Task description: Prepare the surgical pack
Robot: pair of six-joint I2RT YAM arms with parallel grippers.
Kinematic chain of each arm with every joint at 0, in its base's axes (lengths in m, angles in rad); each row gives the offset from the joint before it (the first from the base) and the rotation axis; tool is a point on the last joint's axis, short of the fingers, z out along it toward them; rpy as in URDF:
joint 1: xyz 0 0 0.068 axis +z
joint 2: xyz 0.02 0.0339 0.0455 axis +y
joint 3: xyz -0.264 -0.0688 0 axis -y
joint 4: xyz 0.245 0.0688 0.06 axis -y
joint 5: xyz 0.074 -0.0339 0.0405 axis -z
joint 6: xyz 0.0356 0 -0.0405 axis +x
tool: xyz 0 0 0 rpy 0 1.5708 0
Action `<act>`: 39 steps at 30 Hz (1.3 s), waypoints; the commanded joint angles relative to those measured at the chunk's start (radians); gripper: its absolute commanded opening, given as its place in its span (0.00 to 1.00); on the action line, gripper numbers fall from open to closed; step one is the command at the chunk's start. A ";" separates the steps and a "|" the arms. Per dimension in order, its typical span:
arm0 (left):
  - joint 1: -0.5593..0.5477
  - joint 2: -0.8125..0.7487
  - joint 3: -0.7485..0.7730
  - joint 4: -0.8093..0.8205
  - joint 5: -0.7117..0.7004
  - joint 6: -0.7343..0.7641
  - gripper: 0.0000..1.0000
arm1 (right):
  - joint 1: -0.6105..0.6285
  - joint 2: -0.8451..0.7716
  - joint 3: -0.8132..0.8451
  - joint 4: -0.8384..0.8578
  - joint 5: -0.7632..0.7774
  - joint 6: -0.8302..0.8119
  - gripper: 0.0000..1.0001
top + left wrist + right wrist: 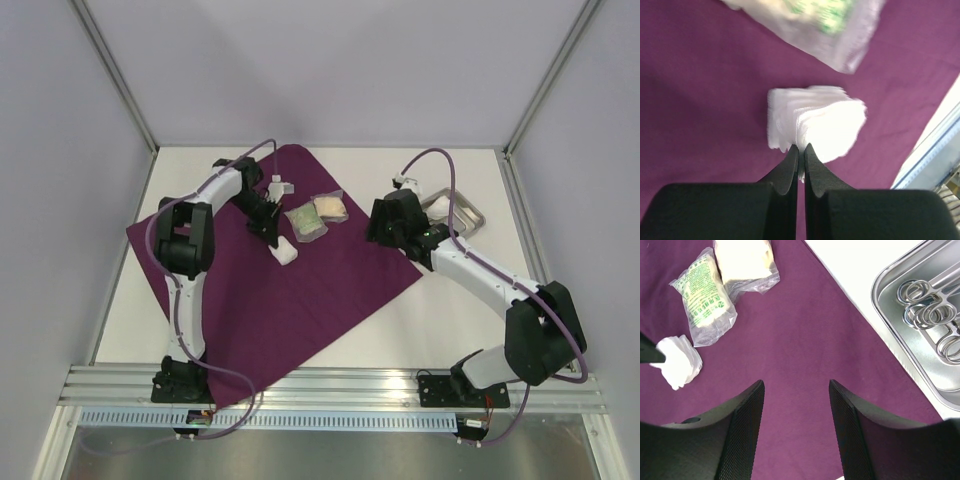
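Observation:
A deep-purple cloth lies spread flat on the table. My left gripper is shut on the edge of a white gauze square at the cloth's middle. The left wrist view shows the closed gripper pinching the gauze. Two clear packets lie beside it, one green-printed and one beige. My right gripper is open and empty above the cloth's right corner. The steel tray holds several metal forceps.
The tray sits on bare white table right of the cloth. Something white lies in its near-left end. The green-printed packet, beige packet and held gauze show in the right wrist view. Grey walls enclose the table.

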 commanded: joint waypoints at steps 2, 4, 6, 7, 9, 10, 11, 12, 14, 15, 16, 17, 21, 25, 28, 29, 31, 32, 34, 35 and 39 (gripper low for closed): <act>-0.002 0.020 0.071 0.040 -0.050 -0.044 0.00 | 0.005 0.006 0.015 0.017 -0.012 -0.021 0.57; -0.002 0.036 0.074 0.052 -0.065 -0.049 0.00 | 0.006 0.019 0.012 0.029 -0.027 -0.021 0.58; -0.002 0.045 0.074 0.059 -0.099 -0.047 0.00 | 0.004 0.041 0.015 0.059 -0.095 -0.026 0.58; -0.002 0.046 0.072 0.057 -0.110 -0.046 0.00 | 0.006 0.052 0.018 0.078 -0.135 -0.029 0.59; -0.002 0.043 0.063 0.059 -0.107 -0.039 0.00 | 0.015 0.104 0.033 0.169 -0.288 -0.026 0.60; -0.002 0.040 0.058 0.063 -0.104 -0.038 0.00 | 0.024 0.132 0.044 0.227 -0.329 -0.012 0.62; -0.002 0.036 0.055 0.065 -0.094 -0.036 0.00 | 0.040 0.167 0.088 0.252 -0.406 -0.004 0.62; -0.002 0.028 0.049 0.066 -0.087 -0.033 0.00 | 0.050 0.242 0.114 0.266 -0.434 0.010 0.63; -0.002 0.022 0.046 0.068 -0.074 -0.035 0.00 | 0.075 0.319 0.197 0.296 -0.512 0.057 0.63; -0.002 0.020 0.046 0.066 -0.073 -0.032 0.00 | 0.083 0.381 0.218 0.307 -0.531 0.074 0.64; -0.002 0.020 0.046 0.065 -0.073 -0.030 0.00 | 0.089 0.409 0.235 0.356 -0.541 0.092 0.64; -0.002 0.020 0.046 0.063 -0.073 -0.027 0.00 | 0.104 0.463 0.255 0.355 -0.537 0.093 0.65; -0.002 0.016 0.025 0.063 -0.067 -0.010 0.00 | 0.120 0.583 0.361 0.346 -0.548 0.134 0.66; -0.002 0.000 -0.001 0.074 -0.051 0.005 0.00 | 0.133 0.663 0.447 0.326 -0.551 0.143 0.65; -0.002 -0.013 -0.017 0.077 -0.036 0.029 0.00 | 0.133 0.703 0.466 0.321 -0.525 0.161 0.63; -0.002 -0.016 -0.021 0.080 -0.036 0.033 0.00 | 0.133 0.713 0.466 0.321 -0.520 0.169 0.63; -0.002 -0.024 -0.028 0.083 -0.036 0.037 0.00 | 0.135 0.733 0.473 0.321 -0.518 0.181 0.62; -0.002 -0.026 -0.029 0.083 -0.036 0.040 0.00 | 0.136 0.741 0.478 0.321 -0.518 0.183 0.60; -0.004 -0.027 -0.029 0.082 -0.025 0.043 0.00 | 0.135 0.761 0.486 0.292 -0.534 0.194 0.57; -0.004 -0.029 -0.032 0.082 -0.019 0.042 0.00 | 0.135 0.769 0.487 0.296 -0.544 0.200 0.56; -0.015 -0.029 -0.034 0.082 -0.015 0.051 0.00 | 0.147 0.776 0.476 0.300 -0.583 0.209 0.54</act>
